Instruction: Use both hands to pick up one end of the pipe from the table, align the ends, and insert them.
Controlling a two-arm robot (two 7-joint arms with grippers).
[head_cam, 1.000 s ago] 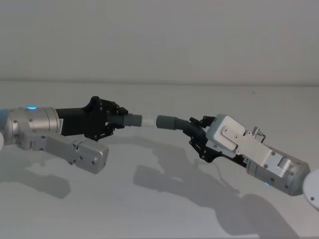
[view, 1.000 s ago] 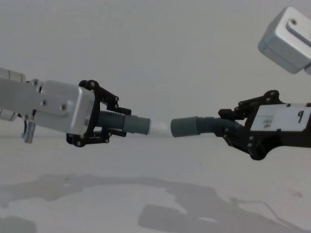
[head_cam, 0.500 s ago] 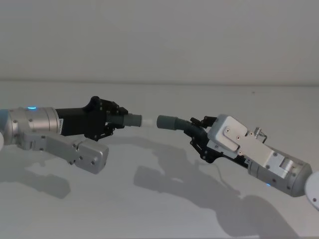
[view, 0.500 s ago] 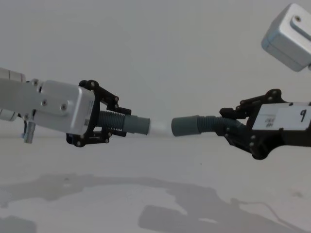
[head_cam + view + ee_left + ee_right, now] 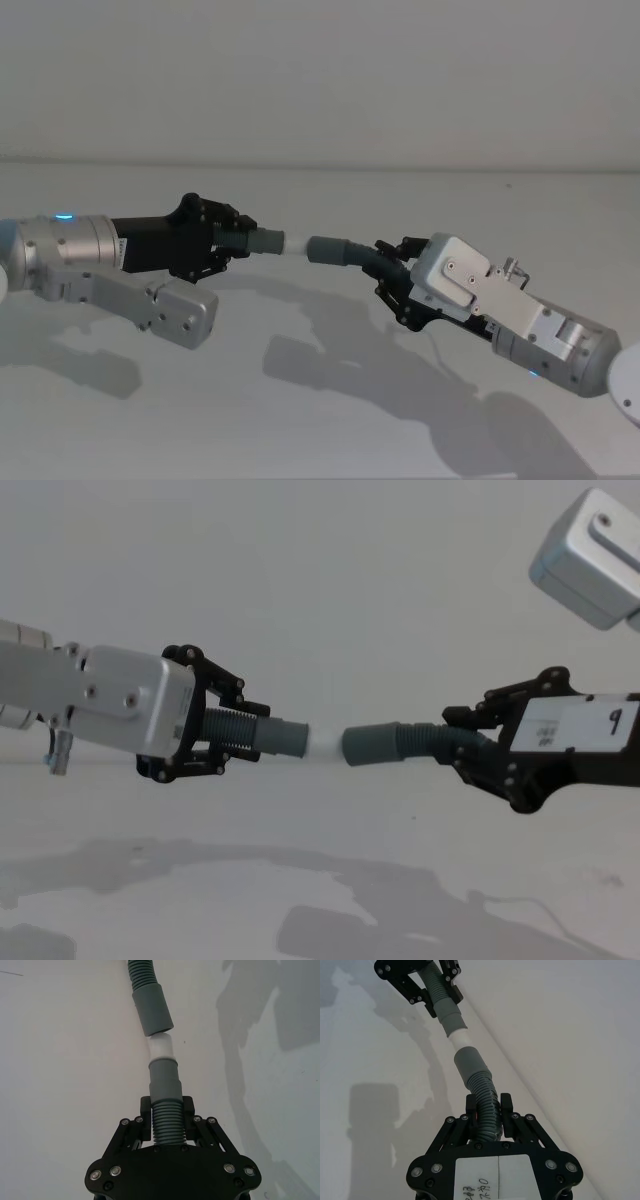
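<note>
Chest view: left gripper (image 5: 222, 740), raised above the table (image 5: 320, 880), is seen clamped on the ribbed part of the shorter hose piece (image 5: 262, 735). Its smooth cuff (image 5: 285, 738) and whitish tip (image 5: 322, 744) are pointed toward the right. The right gripper (image 5: 462, 735) is closed on the ribbed part of the longer hose piece (image 5: 420, 742). That piece's cuff (image 5: 370, 746) is met by the whitish tip at its mouth.

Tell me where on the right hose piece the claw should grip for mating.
On the ribbed section just behind the cuff, clamping across it from both sides, as the right claw does now. That probably steadies the curved, flexible hose and leaves the cuff free to take the left piece's whitish tip.
</note>
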